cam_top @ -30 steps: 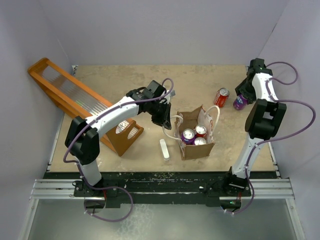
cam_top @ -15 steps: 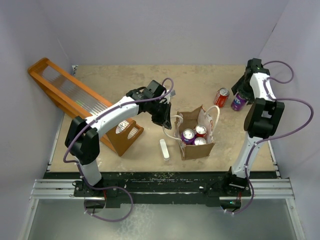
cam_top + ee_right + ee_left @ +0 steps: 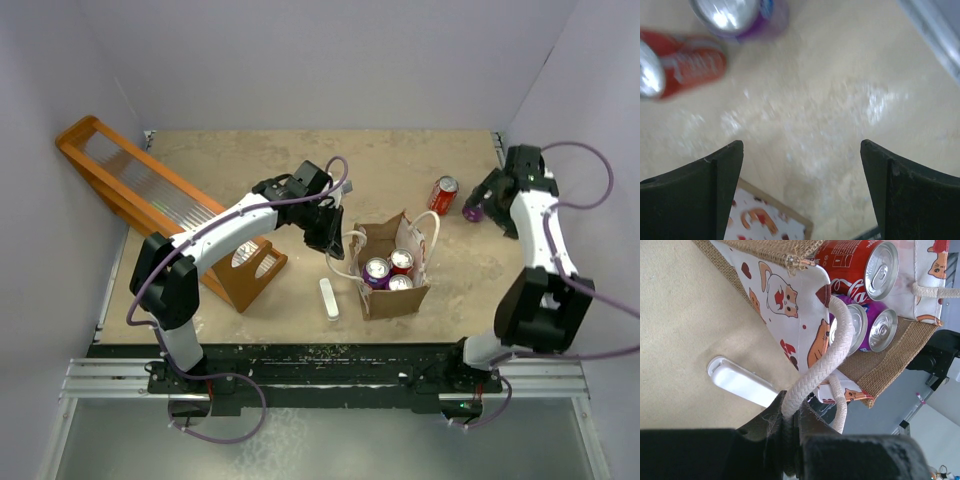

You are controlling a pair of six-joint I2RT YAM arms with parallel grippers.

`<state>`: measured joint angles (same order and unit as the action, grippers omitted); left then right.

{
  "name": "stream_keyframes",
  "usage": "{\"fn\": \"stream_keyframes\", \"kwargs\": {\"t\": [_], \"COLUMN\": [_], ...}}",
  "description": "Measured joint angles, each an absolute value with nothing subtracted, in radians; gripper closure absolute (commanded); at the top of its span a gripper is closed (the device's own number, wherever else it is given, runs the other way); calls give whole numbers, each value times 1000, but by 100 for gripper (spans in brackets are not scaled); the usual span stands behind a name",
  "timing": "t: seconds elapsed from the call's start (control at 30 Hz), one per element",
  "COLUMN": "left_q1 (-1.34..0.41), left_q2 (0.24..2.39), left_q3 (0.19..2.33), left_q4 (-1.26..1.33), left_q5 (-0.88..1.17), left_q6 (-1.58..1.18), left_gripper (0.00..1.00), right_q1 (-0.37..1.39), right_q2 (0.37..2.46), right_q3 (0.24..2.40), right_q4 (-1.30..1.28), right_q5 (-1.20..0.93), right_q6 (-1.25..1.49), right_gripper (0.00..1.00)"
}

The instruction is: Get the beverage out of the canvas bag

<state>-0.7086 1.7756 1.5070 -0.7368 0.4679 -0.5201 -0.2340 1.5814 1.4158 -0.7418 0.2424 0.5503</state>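
Table [image 3: 250,160]: right tool [image 3: 800,150] now off can [image 3: 742,15]

Tan, scuffed desk [image 3: 250,160] is enclosed on three sides by plain pale lavender walls [image 3: 320,60]. Aluminium rails [image 3: 110,378] are mounted along the near edge. Lighting is even and diffuse.

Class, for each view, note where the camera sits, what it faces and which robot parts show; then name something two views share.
Top external: above and behind, looking down on the table; both arms show.
Left wrist: on the left arm, facing the canvas bag; left gripper shut on its handle.
Right wrist: facing down at the table; right gripper open.
Shared: the loose red can, top and right-wrist views.
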Motion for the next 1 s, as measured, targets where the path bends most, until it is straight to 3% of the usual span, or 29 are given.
{"fn": "stream_keyframes", "kwargs": {"t": [0.17,0.3,0.63,1.0], "left_q1": [-704,-701,-701,-700], "left_q2": [1771,1768,1739,1723], "left_q3": [1507,1507,1423,1415], "left_q4": [-737,-732,-692,-683], "left_q5": [472,485,533,544], "left_q6": [-501,-487,-490,-489], "left_gripper": [100,100,100,100], "right_q1": [-234,-234,-175,224], "right_q2": [1340,1189,1092,1228], "right_q3": [1095,1026,1346,1522], "right_q4": [-732,-767,-834,-836], "right_q5": [153,59,-223,-288], "right_q6": [545,517,417,545], "right_gripper": [1,1,1,5]}}
